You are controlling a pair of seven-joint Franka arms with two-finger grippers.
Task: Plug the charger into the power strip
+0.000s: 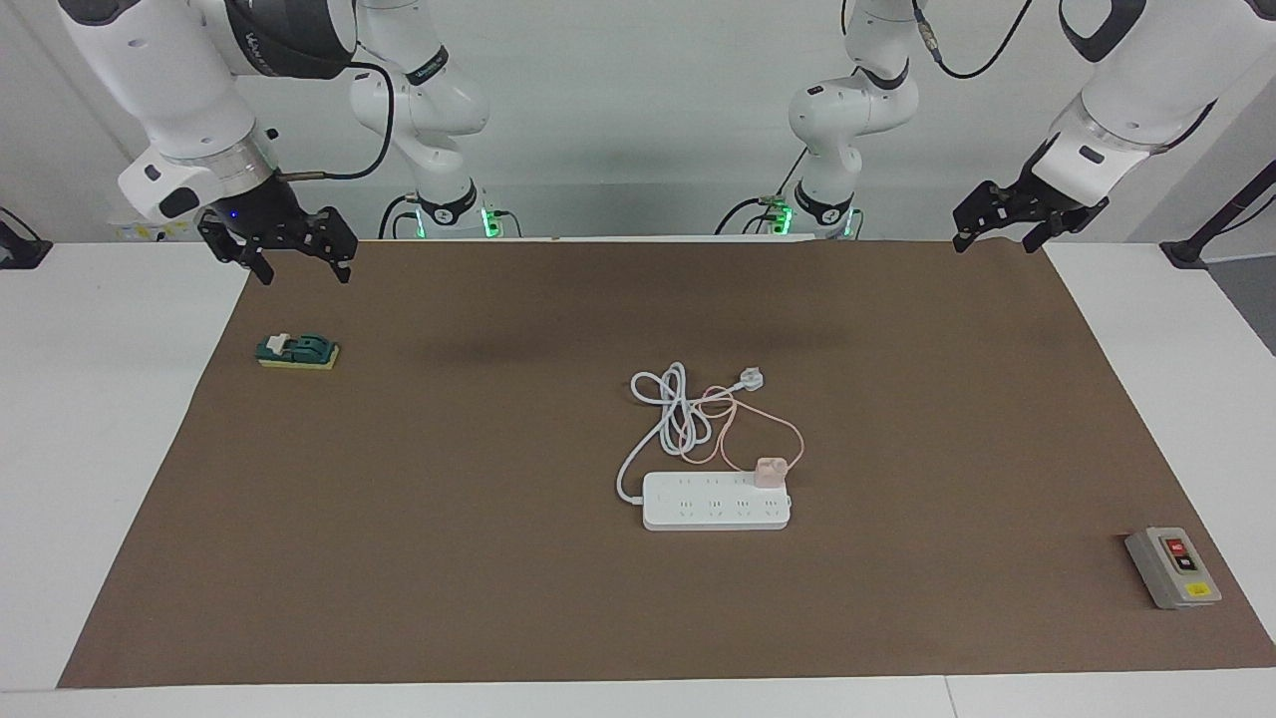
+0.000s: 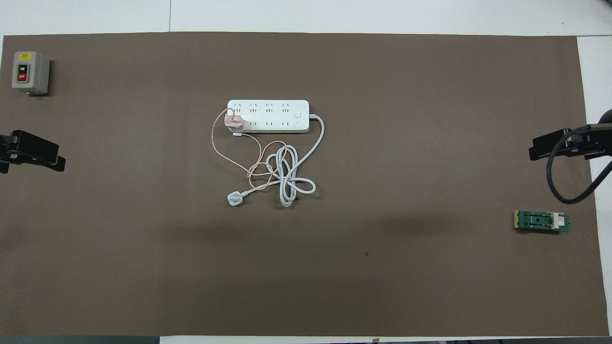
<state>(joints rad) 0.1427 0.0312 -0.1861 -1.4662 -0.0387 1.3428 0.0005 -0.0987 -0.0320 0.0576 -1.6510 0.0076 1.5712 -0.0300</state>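
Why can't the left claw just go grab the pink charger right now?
It probably can. The left claw hangs over the mat's edge, and only bare mat lies between it and the charger, which sits on the power strip with its top uncovered.

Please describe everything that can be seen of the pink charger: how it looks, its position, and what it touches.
The charger is a small pale pink cube, apparently smooth plastic. It stands on the power strip, on the row of sockets nearer to the robots, at the strip's end toward the left arm, so it looks plugged in. Its thin pinkish cable loops over the brown mat and crosses the strip's coiled white cord. No gripper touches it; both arms wait at the table's ends.
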